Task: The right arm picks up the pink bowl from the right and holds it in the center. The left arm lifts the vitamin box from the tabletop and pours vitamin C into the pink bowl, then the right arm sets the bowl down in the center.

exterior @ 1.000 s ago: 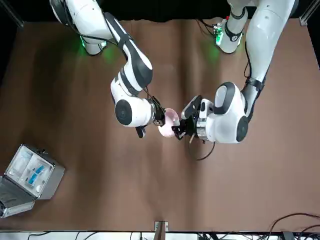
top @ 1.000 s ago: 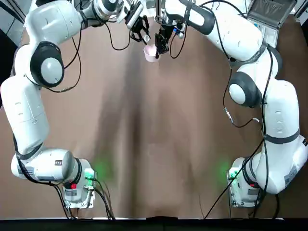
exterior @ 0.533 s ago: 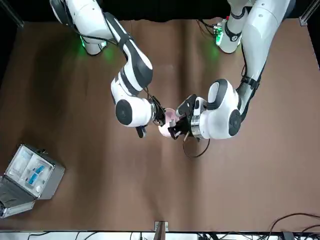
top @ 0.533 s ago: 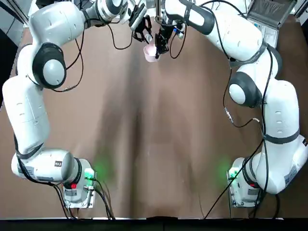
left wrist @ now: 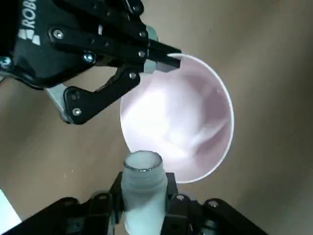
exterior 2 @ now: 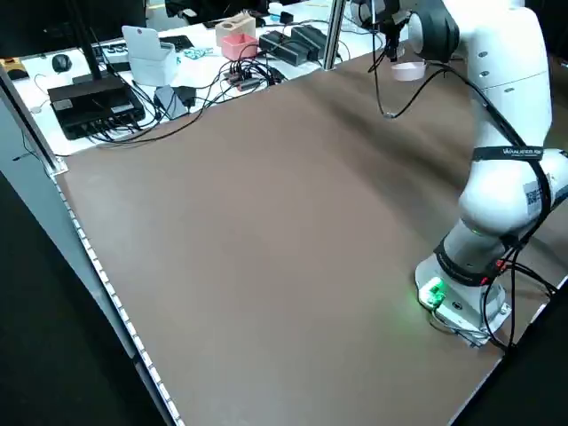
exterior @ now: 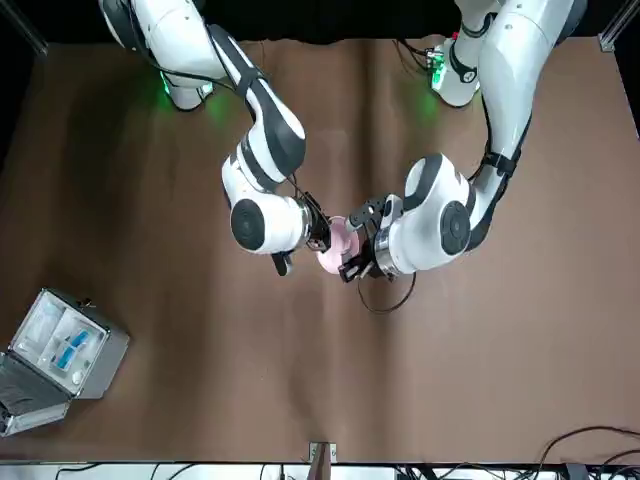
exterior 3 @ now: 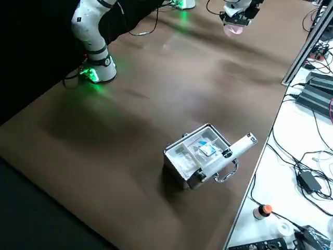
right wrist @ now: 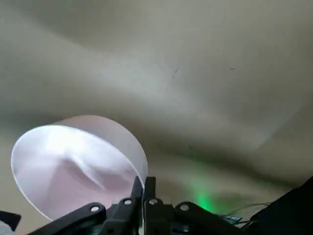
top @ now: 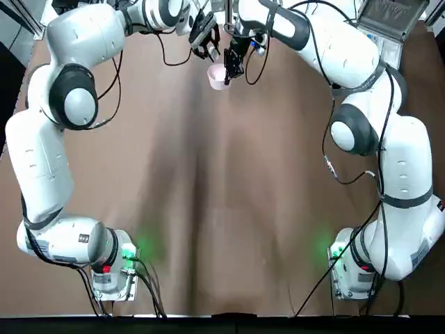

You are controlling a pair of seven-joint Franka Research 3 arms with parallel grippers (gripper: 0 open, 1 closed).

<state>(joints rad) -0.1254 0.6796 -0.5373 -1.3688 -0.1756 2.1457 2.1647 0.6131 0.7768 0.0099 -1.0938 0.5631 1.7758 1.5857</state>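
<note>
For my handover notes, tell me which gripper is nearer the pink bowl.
The right: its gripper grips the rim of the pink bowl. The left gripper is beside the bowl, holding the vitamin box.

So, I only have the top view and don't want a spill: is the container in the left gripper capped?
Observer: No. The left wrist view shows the vitamin box with an open, uncapped mouth, between the left gripper's fingers, beside the pink bowl.
Operator: How is the right gripper holding the bowl?
Observer: By its rim: in the right wrist view, the right gripper's two fingers pinch it at the rim.
Operator: And what's in the grey case?
Observer: The front view shows the case open, something blue inside.
</note>
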